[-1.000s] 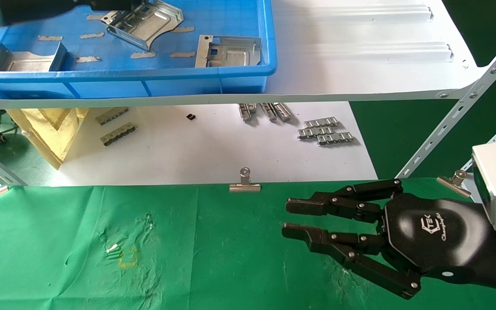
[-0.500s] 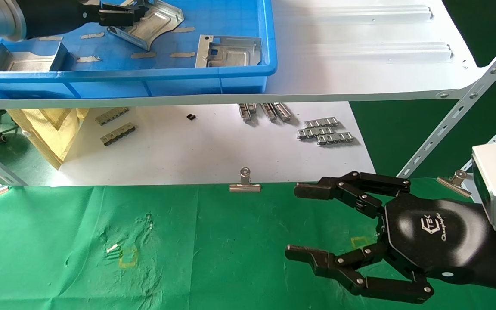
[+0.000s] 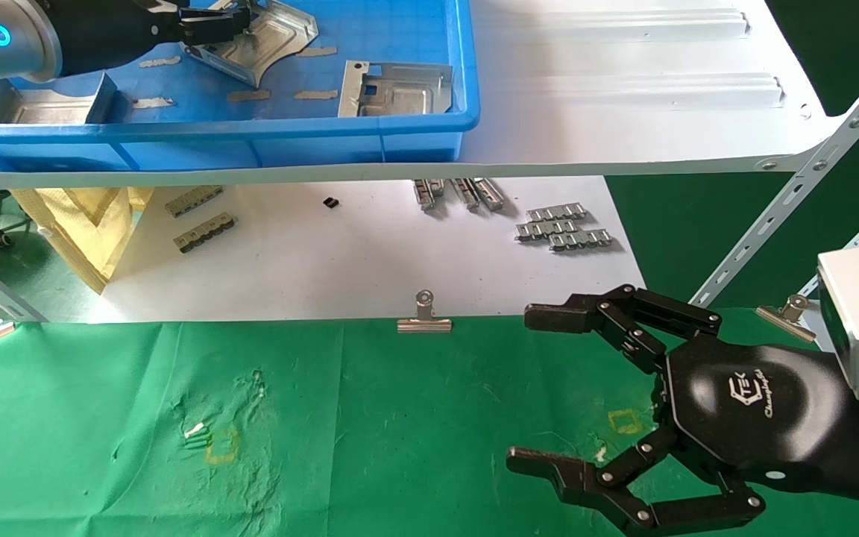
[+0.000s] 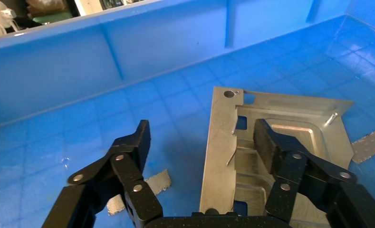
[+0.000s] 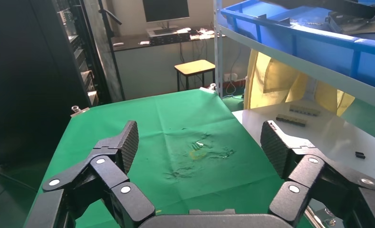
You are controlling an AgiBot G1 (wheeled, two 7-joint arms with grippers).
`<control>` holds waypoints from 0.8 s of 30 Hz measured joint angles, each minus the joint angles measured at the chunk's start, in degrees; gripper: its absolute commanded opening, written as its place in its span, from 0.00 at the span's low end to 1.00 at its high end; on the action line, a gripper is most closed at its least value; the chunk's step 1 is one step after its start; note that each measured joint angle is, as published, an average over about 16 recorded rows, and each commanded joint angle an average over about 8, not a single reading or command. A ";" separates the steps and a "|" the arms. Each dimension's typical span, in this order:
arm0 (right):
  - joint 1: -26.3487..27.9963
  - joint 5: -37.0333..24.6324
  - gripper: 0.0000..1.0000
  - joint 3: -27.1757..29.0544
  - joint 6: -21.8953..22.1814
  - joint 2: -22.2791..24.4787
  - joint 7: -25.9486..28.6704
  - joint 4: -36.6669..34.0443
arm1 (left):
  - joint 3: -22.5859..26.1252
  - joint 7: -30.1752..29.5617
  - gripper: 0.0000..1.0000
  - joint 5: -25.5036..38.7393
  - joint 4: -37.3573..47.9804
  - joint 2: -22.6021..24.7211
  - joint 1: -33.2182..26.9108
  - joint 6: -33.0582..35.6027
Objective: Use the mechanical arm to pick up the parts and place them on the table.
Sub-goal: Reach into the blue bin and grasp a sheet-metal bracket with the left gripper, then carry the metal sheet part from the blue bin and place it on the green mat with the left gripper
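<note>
Three silver parts lie in the blue bin on the white shelf: one at the back, one at the right, one at the left. My left gripper reaches into the bin over the back part. It is open; one finger is over the plate's embossed middle, the other over bare bin floor, with the bent-up edge between them. My right gripper hovers wide open and empty over the green table, also seen in the right wrist view as gripper.
A white sheet below the shelf carries grey ridged strips. Binder clips pin the cloth's far edge. Yellow square outlines mark the cloth. Slanted shelf struts rise at the right. A yellow bag sits at the left.
My right gripper has gone from nearly shut to wide open. My left arm has pushed farther into the bin, over the back part.
</note>
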 measured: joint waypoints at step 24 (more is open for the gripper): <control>0.00 0.00 1.00 0.00 0.00 0.00 0.00 0.00 | -0.99 1.47 0.00 -1.43 -1.93 -0.74 0.11 3.31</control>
